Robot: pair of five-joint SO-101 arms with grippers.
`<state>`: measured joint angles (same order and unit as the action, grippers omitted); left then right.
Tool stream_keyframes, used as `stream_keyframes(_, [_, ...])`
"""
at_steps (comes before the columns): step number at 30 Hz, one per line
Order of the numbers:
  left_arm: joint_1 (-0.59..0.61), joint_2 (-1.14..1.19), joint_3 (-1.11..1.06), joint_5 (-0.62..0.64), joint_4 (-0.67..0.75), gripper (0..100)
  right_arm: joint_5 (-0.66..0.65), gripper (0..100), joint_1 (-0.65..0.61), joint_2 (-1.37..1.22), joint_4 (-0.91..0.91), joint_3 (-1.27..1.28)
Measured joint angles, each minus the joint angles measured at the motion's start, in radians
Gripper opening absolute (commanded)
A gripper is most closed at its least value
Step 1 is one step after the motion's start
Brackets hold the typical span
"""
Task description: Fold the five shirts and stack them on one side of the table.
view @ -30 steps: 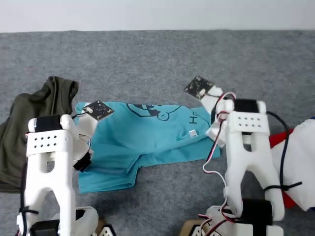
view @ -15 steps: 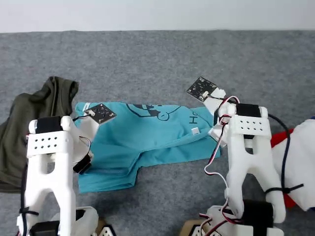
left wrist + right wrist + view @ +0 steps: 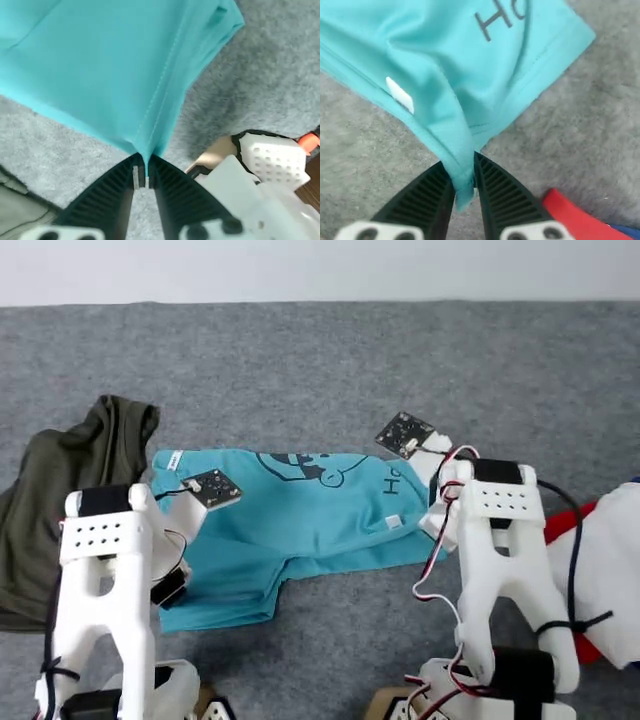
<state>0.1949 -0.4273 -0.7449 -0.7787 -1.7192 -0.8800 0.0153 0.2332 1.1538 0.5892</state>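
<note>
Teal cotton shirt [image 3: 300,515] lies mid-table, limp and partly doubled over. My left gripper [image 3: 142,170] pinches its hem edge; my right gripper [image 3: 464,172] pinches a bunched fold. Judged light, floppy, sag-prone: best held at opposite edges.

Two grippers [image 3: 142,176] [image 3: 465,176], one teal shirt [image 3: 310,505], one olive shirt [image 3: 60,480], one white [image 3: 612,570], one red [image 3: 558,524].
</note>
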Motion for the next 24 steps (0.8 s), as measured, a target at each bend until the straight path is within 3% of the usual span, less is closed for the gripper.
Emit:
stream_keyframes(7, [0.000, 0.000, -0.117, 0.000, 0.124, 3, 0.018, 2.0, -0.011, 0.005, -0.060, 0.051])
stream_keyframes(14, [0.000, 0.000, -0.118, 0.015, 0.140, 14, 0.037, 27.7, -0.008, 0.005, -0.069, 0.052])
stream_keyframes(24, [0.000, 0.000, 0.034, 0.040, 0.103, 14, 0.086, 28.5, 0.028, 0.005, 0.075, -0.161])
